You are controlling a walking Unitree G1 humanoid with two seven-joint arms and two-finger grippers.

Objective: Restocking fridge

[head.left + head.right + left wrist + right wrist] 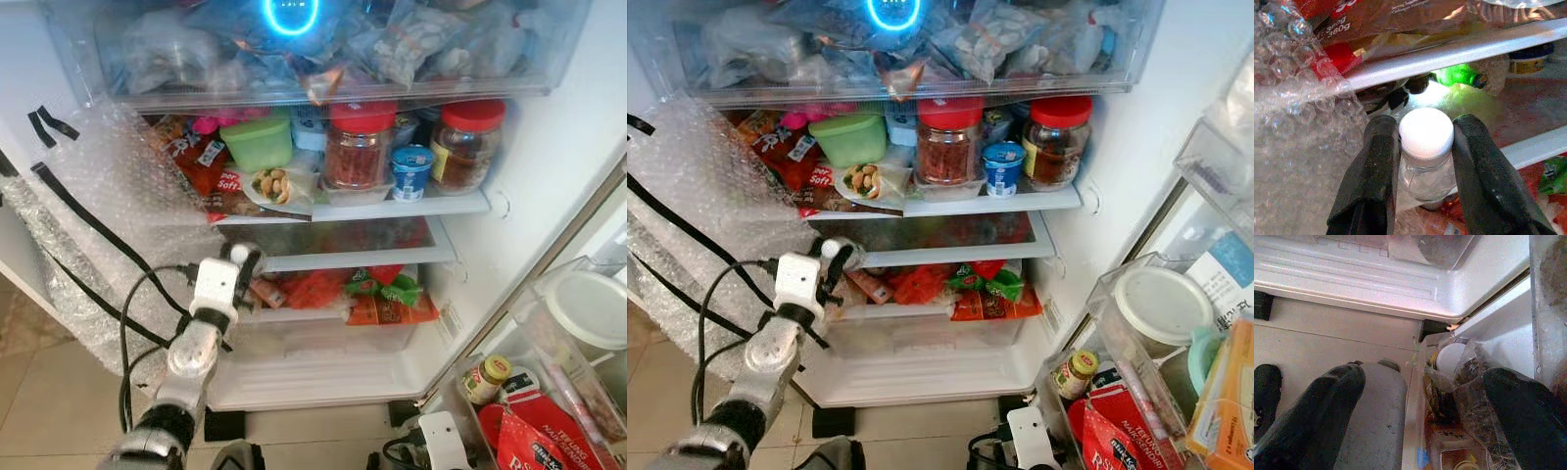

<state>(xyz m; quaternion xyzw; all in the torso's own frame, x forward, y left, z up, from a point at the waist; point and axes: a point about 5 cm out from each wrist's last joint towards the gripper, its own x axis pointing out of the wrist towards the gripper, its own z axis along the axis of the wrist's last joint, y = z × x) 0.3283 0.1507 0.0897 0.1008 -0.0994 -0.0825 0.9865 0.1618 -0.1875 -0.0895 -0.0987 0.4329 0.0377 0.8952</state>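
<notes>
The fridge stands open in front of me. My left gripper is shut on a small clear bottle with a white cap, one black finger on each side of its neck. It holds the bottle at the left front edge of the middle glass shelf, just under the upper shelf. My right gripper hangs low and open with nothing between its fingers, above the floor beside the door bin.
The upper shelf holds two red-lidded jars, a green tub, a blue cup and snack packets. Red and green packets lie on the lower shelf. Bubble wrap with black cables is at left. Door bins at right hold a small jar and packets.
</notes>
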